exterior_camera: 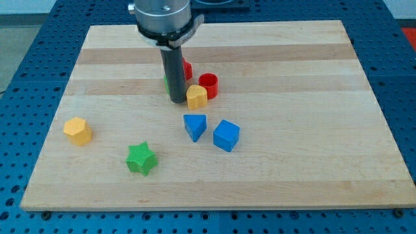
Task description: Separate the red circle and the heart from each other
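The red circle (208, 84) lies on the wooden board (292, 130), just above and right of the yellow heart (197, 97), and touches it. My tip (178, 101) rests on the board right at the heart's left side. A second red block (187, 69) shows behind the rod, partly hidden. A sliver of a green block (167, 82) peeks out at the rod's left edge.
A blue triangle-like block (195, 126) and a blue cube (226, 135) lie below the heart. A green star (142, 158) lies at the lower left, and a yellow hexagon (78, 130) at the left.
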